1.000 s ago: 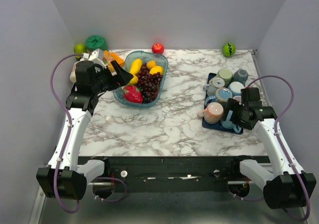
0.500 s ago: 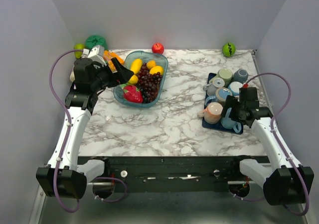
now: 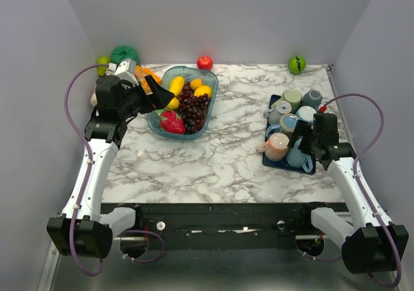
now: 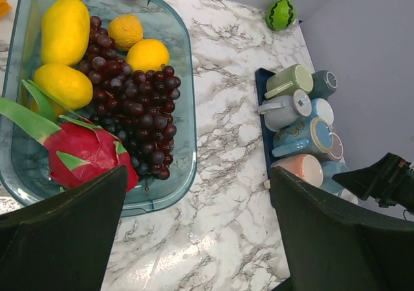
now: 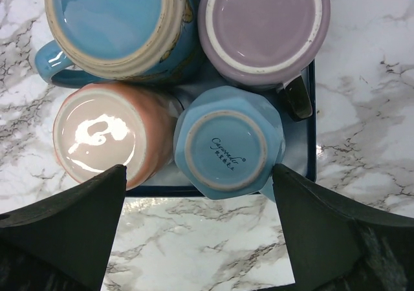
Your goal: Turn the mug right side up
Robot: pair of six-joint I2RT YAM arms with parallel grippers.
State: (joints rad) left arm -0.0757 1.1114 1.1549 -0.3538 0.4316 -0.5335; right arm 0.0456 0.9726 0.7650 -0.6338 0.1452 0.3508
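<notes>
Light-blue faceted mug [image 5: 226, 150] sits on navy tray [image 5: 299, 155] at right side of desk [image 3: 226, 155]. Base up, long axis vertical.

Right claw [image 5: 199, 168] released, fingers spread, directly above mug. Mug lies slightly right of claw midline.

Peach mug [image 5: 107, 139] touches mug's left flank, so finger room looks tight.

Left claw [image 4: 199, 174] released, beside fruit bowl [image 4: 187, 129], well apart from tray. Right arm nearer.

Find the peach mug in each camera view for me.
Top external: peach mug right of centre, at the near-left corner of the dark blue tray.
Left wrist: peach mug lower right, on the dark blue tray.
Right wrist: peach mug lower left.
Shared landmark: the dark blue tray.
</notes>
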